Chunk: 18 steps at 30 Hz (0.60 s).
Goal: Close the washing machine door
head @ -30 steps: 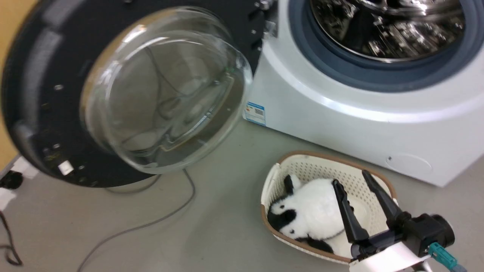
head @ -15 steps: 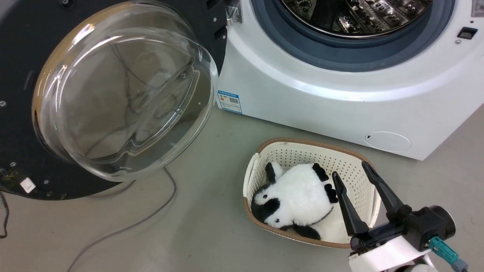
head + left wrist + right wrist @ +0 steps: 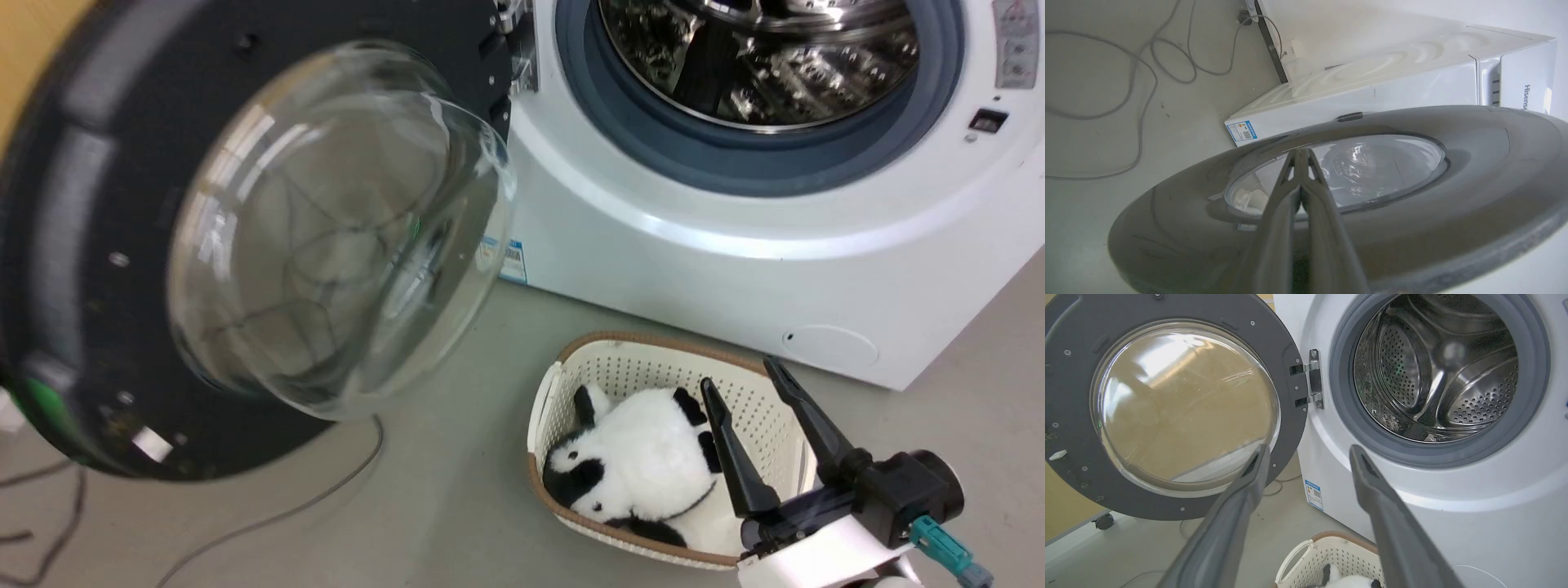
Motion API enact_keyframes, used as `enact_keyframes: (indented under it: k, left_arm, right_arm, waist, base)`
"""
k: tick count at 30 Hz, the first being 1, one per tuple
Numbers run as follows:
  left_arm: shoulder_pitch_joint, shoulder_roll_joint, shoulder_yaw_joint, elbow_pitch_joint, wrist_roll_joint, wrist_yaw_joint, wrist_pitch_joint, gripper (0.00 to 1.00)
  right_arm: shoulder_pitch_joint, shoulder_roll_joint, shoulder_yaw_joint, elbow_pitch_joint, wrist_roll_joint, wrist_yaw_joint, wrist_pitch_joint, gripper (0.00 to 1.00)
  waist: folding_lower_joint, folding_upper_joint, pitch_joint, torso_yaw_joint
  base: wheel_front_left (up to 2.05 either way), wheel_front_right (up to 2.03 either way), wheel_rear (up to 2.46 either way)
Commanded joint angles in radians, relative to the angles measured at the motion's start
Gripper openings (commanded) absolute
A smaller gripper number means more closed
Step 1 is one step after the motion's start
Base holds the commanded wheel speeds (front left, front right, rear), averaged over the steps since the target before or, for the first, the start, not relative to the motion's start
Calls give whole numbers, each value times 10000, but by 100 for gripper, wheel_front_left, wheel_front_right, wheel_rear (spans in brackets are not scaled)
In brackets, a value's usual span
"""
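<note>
Black-rimmed washing machine door [image 3: 90,245] hangs wide open, bowl [image 3: 326,229] toward the robot.
Left gripper [image 3: 1300,152] pinched together at its outer face; right gripper [image 3: 735,372] spread, empty.

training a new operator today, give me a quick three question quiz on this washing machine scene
1. True or false: the washing machine door is shut against the washing machine.
2. What lies in the basket? A towel; B panda plush toy; C shoes.
3. Which is shut, the left gripper or the right gripper?
Key: 1 false, it stands wide open; 2 B; 3 the left gripper.
</note>
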Motion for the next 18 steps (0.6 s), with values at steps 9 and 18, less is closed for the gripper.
enact_keyframes:
  k: [9, 18]
  left_arm:
    - [1935, -1267, -653, -2354, -1090, -45, 1880, 0]
    - [3652, -3105, -1786, -5073, -1441, 54, 2795, 0]
  right_arm:
    - [345, 238, -130, 38, 139, 8, -42, 100]
    - [508, 353, -225, 30, 99, 8, -42, 100]
  waist:
    - [0, 0, -632, -367]
    - [0, 0, -781, -1186]
  base:
    - [0, 0, 0]
    - [0, 0, 0]
